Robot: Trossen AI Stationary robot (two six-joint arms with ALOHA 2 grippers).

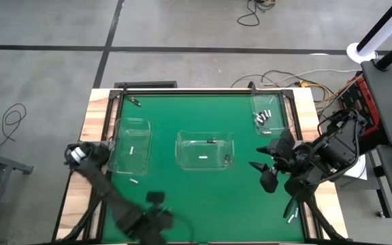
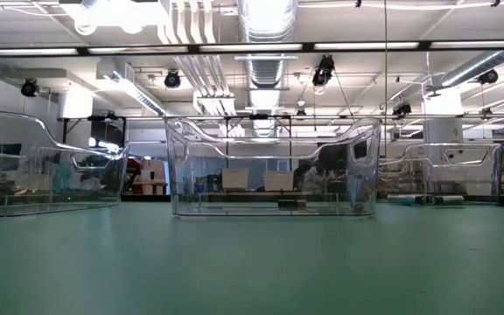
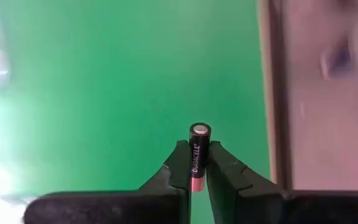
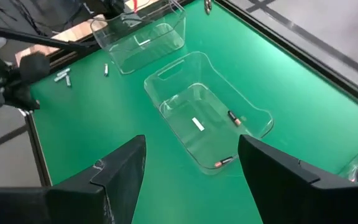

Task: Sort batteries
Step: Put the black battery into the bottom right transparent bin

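Black battery (image 3: 199, 155) clamped in left gripper (image 3: 197, 163), lower end visible; right gripper (image 4: 191, 165) spread wide, fingertips in full view.

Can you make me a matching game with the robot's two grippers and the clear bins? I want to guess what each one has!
Things:
1. left gripper
2. right gripper
3. middle bin
4. right bin

States:
A. open, holding nothing
B. at the table's far right corner, with a cluster of batteries
C. shut on a black battery
D. at the table's centre, with a few scattered batteries

Pairs: 1-C, 2-A, 3-D, 4-B
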